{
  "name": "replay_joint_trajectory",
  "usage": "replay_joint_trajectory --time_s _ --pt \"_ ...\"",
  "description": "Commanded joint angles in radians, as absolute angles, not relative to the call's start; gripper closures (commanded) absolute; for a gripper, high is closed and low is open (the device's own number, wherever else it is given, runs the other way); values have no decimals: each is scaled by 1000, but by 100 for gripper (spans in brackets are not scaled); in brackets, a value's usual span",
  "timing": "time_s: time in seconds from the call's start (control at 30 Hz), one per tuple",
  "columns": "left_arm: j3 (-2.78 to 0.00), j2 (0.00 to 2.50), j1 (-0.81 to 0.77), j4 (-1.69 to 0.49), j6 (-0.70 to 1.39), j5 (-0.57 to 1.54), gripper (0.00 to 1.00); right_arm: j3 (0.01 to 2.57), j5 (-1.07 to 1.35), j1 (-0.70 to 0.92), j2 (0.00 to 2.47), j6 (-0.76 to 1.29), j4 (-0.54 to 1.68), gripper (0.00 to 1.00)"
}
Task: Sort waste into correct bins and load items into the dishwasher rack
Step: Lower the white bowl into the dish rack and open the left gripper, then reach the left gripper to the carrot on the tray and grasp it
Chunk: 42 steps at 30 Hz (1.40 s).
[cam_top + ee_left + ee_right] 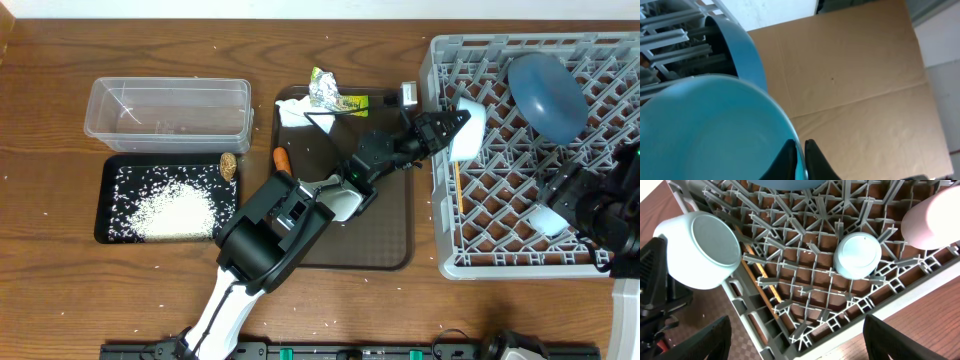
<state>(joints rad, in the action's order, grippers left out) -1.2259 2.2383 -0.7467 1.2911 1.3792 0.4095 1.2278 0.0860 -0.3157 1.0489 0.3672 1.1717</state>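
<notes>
At the rack's (437, 160) left edge, upper right of the overhead frame, the bowl (468, 132) is pinched by its rim in the closed left gripper (452, 122). Lower right, the right gripper (805, 341) is held wide open over the rack, near a cup (857, 255).

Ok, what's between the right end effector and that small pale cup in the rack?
Right wrist view: only the near rim of the rack and its bare lattice separate the end effector from the cup.
</notes>
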Motion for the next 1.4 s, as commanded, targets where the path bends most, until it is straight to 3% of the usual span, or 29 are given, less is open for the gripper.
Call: replay_joint_trajectory --time_s 0.0,0.1,0.13,0.17,0.5,0.8,1.13,1.27,1.37 --pt "-1248 2244 -743 1298 1412 383 76 1243 86 -322 1045 350 1175 22" --pt "-1248 2244 -732 1283 1407 406 53 1243 86 -322 1045 350 1175 22" --pt "-1248 2244 -725 1275 1406 426 32 1243 86 -322 1045 350 1175 23" --pt "-1248 2244 -720 1275 1396 440 2 1243 86 -322 1045 350 1175 22" --pt "-1248 2196 -625 1079 1327 574 2 1243 86 -322 1045 350 1173 22" --pt "-1248 1939 -520 506 953 609 2 1243 86 -322 1045 350 1163 21" --pt "-1248 1567 -476 -427 236 196 2 1243 87 -322 1045 343 1179 19" --pt "-1243 1581 -476 -672 259 -35 7 1243 87 -322 1045 343 1192 19" --pt "-1214 1610 -476 -709 344 -132 8 1243 87 -322 1045 343 1194 18"
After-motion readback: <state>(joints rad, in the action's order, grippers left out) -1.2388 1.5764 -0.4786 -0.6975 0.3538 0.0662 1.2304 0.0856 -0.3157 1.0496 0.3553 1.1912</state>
